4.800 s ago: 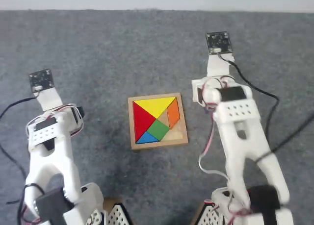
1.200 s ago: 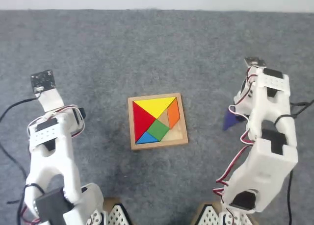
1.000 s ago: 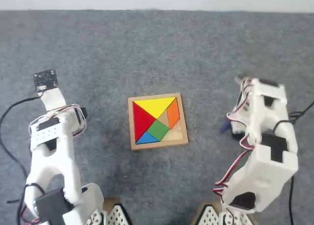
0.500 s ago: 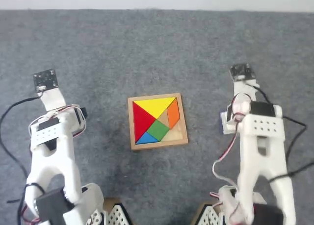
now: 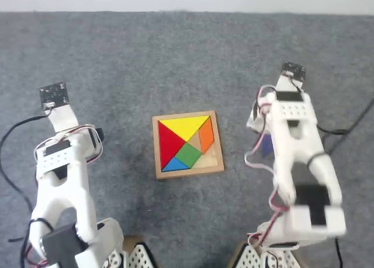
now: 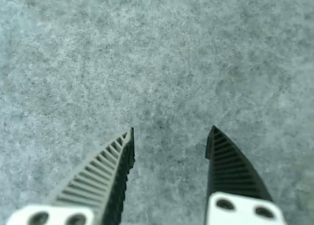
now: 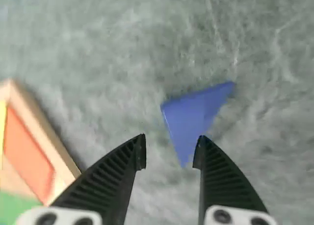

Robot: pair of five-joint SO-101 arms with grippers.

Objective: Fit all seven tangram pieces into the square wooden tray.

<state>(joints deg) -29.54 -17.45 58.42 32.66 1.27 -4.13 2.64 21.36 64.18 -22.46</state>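
Observation:
The square wooden tray [image 5: 187,171] lies mid-table with yellow [image 5: 183,126], red [image 5: 168,144], orange [image 5: 207,136], green [image 5: 189,155] and light blue [image 5: 173,164] pieces in it. A bare wood-coloured patch [image 5: 208,159] shows at its near right corner. A dark blue triangle [image 7: 195,112] lies on the carpet right of the tray, half covered by the right arm [image 5: 267,145]. My right gripper [image 7: 171,139] is open just above it, and one corner of the triangle reaches between the fingertips. My left gripper [image 6: 171,134] is open over bare carpet, far left of the tray.
Grey carpet covers the whole table. The tray's corner [image 7: 29,137] with the orange piece [image 7: 27,156] sits close beside the right gripper. The left arm [image 5: 58,163] stands well away from the tray. Cables trail from both arms.
The right arm swung out to the right, then back, and now stands over the dark blue triangle, which now lies on the carpet. The left arm has barely moved.

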